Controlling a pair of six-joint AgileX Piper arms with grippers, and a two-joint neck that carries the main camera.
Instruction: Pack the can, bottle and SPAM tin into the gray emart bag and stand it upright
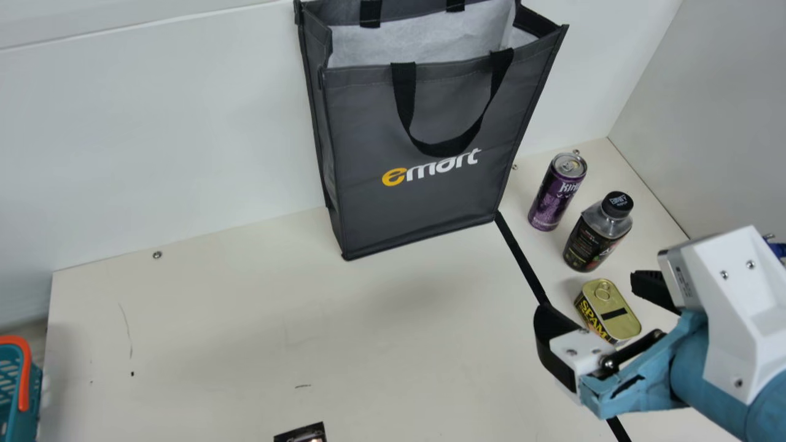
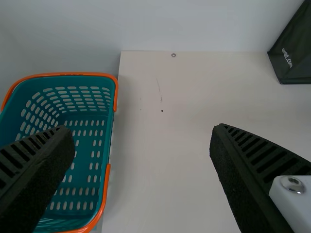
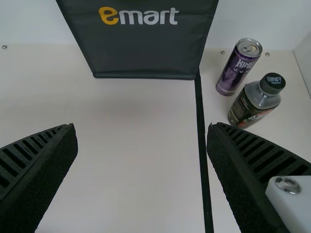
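The gray emart bag [image 1: 424,209] stands upright and open-topped against the back wall; its front also shows in the right wrist view [image 3: 141,48]. Right of it stand the purple can [image 1: 552,199], the dark-capped bottle [image 1: 592,242] and, nearer the front, the SPAM tin [image 1: 614,313]. My right gripper [image 1: 595,298], fingers wide apart, is above the table by the tin. In its wrist view the right gripper [image 3: 141,160] is open and empty, with can [image 3: 238,68] and bottle [image 3: 255,102] farther off. My left gripper [image 2: 143,160] is open and empty too, with the bag's corner far off.
A teal basket [image 2: 87,116] with an orange rim is at the table's left side, its edge also in the main view [image 1: 21,393]. A black tape line [image 1: 522,258] runs forward from the bag's right corner. A small dark object [image 1: 301,434] lies at the front.
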